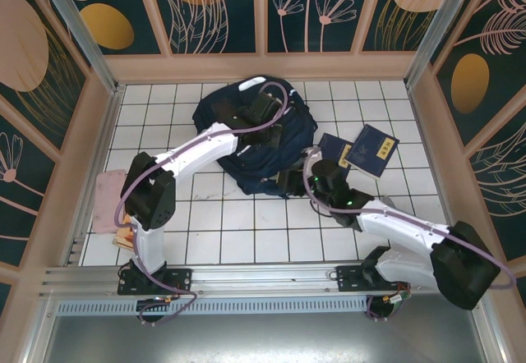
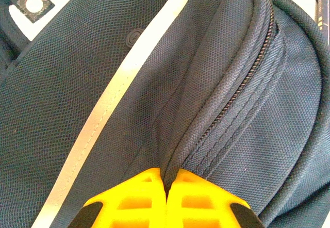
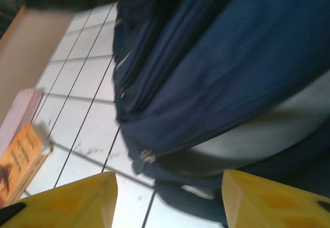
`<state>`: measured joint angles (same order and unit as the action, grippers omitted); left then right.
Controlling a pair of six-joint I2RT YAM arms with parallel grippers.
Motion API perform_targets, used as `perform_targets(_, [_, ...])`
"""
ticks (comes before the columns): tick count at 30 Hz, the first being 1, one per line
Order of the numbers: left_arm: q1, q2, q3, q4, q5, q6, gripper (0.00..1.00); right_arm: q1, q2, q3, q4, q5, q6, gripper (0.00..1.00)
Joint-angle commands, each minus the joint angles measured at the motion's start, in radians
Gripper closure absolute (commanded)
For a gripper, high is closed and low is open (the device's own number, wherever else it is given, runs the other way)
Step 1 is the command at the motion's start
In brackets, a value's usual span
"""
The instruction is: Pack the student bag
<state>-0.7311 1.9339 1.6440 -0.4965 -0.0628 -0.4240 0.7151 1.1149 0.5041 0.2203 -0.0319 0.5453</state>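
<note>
Well, you have one student bag [image 1: 255, 145] lying in the middle of the tiled table [image 1: 246, 223], with two blue books [image 1: 334, 151] [image 1: 373, 148] just beside it on the right. Your left gripper [image 2: 166, 186] pinches a fold of the bag by the zip [image 2: 242, 88]. Your right gripper [image 3: 170, 197] is near the bag, with its jaws wide apart. One pink pad [image 1: 109, 201] and one orange book [image 3: 18, 158] lie on the left

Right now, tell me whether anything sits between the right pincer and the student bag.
Nothing visible does. The open right pincer faces the student bag directly, with bare white tile below the gap.
</note>
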Motion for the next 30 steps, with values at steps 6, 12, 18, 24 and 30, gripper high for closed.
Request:
perform_targets(6, [0.006, -0.18, -0.129, 0.106, -0.021, -0.079, 0.48, -0.162, 0.014, 0.161, -0.204, -0.116, 0.251, 0.37])
perform_targets(12, [0.028, -0.375, -0.376, 0.162, -0.076, -0.162, 0.34, -0.213, 0.139, 0.297, -0.318, -0.147, 0.385, 0.36])
perform_targets(18, [0.035, -0.541, -0.599, 0.224, -0.091, -0.258, 0.25, -0.213, 0.29, 0.371, -0.353, -0.157, 0.517, 0.5])
perform_targets(24, [0.035, -0.618, -0.713, 0.266, -0.061, -0.298, 0.25, -0.212, 0.38, 0.402, -0.334, -0.172, 0.57, 0.56])
perform_targets(30, [0.035, -0.611, -0.743, 0.281, -0.048, -0.298, 0.26, -0.183, 0.386, 0.459, -0.333, -0.165, 0.542, 0.57])
